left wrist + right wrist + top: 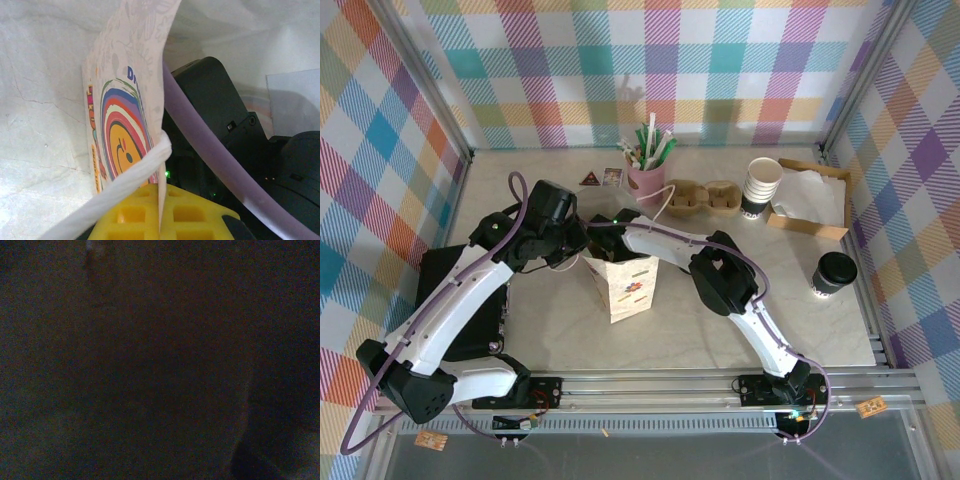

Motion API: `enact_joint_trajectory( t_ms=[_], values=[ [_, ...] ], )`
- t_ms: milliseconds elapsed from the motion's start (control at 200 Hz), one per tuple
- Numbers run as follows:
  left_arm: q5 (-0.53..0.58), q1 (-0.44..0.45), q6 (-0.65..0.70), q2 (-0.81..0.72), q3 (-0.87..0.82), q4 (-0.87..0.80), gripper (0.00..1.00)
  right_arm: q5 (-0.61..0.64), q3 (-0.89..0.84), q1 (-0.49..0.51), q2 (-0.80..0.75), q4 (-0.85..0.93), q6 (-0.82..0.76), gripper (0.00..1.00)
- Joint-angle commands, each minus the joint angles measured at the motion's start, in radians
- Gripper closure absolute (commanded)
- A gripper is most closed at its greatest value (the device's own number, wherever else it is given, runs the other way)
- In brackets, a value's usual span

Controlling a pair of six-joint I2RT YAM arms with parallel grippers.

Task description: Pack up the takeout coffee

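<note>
The takeout coffee (pixel 834 272), a white cup with a black band and a black lid, stands upright at the right of the table, apart from both arms. A printed paper bag (pixel 623 290) stands open at the middle. My left gripper (pixel 578 250) is at the bag's left rim. In the left wrist view its yellow pads (pixel 135 215) are pressed together on the bag's thin paper wall (pixel 125 115), beside the white twisted handle (pixel 125 185). My right arm (pixel 720 275) reaches from the right into the bag's mouth. Its gripper is hidden inside, and the right wrist view is dark.
At the back stand a pink cup of straws (pixel 647 175), a cardboard cup carrier (pixel 705 197), a stack of lidless white cups (pixel 761 187) and a cardboard box of napkins (pixel 812 200). A black flat pad (pixel 450 300) lies under my left arm.
</note>
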State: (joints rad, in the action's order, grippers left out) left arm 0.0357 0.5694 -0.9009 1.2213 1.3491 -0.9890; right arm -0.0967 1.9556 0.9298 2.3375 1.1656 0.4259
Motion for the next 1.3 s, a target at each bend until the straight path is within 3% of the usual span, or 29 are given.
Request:
enact_joint_trajectory(
  t_ms=[0, 755, 1060, 1295],
  values=[
    [-0.017, 0.013, 0.009, -0.034, 0.023, -0.008, 1.0, 0.025, -0.027, 0.005, 0.039, 0.009, -0.012, 0.97],
    [-0.006, 0.014, 0.012, -0.049, 0.032, -0.033, 1.0, 0.047, 0.002, -0.003, 0.07, 0.032, -0.015, 0.96],
    [-0.011, 0.013, 0.071, -0.033, -0.008, -0.068, 1.0, 0.021, 0.121, -0.003, -0.094, 0.094, 0.017, 0.82],
    [-0.022, 0.013, 0.084, -0.008, 0.0, -0.072, 1.0, 0.028, 0.219, -0.002, -0.133, 0.163, 0.022, 0.75]
  ],
)
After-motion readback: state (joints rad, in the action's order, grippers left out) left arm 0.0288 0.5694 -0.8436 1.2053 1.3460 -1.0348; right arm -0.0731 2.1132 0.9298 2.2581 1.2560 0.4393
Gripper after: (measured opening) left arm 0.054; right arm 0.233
